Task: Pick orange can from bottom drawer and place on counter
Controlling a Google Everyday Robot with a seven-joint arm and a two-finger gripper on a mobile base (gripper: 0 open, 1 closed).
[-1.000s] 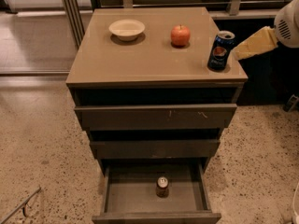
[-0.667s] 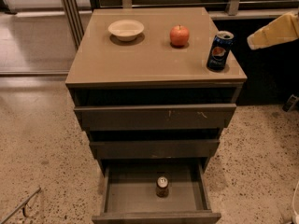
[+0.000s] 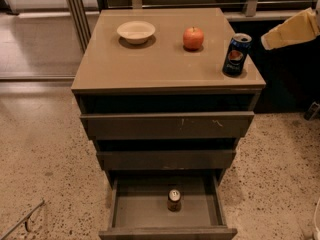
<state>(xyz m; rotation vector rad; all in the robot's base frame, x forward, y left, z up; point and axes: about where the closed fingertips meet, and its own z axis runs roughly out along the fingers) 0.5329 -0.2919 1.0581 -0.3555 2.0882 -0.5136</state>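
camera view is showing you the bottom drawer (image 3: 140,206) pulled out at the near edge. the orange can (image 3: 174,200) is standing upright on its floor, about midway between the left and right walls and touching neither. nothing is changing down here: the can is sitting where it was a second ago, and so is the drawer.

behind it the two upper drawers (image 3: 167,125) are stepping back toward the counter (image 3: 150,59), where all three items are holding their places. the pepsi can (image 3: 236,55) is near the right front corner, the apple (image 3: 193,38) is farther back, and the bowl (image 3: 136,31) is to the far left.

what is changing is at the far right. the gripper (image 3: 280,34) was just beside the pepsi can a second ago. it is now pulling away to the right and farther back, and is hanging beyond the counter's right edge, well apart from that can. you cannot tell whether it is spread or pressed together, and nothing is showing in it.

for you this probably means the arm is clearing the counter top, not going for the wrong can. the pick is not starting yet. the gripper is well apart from the orange can, so it is needing a long move nearer and lower into the drawer before any grasp.
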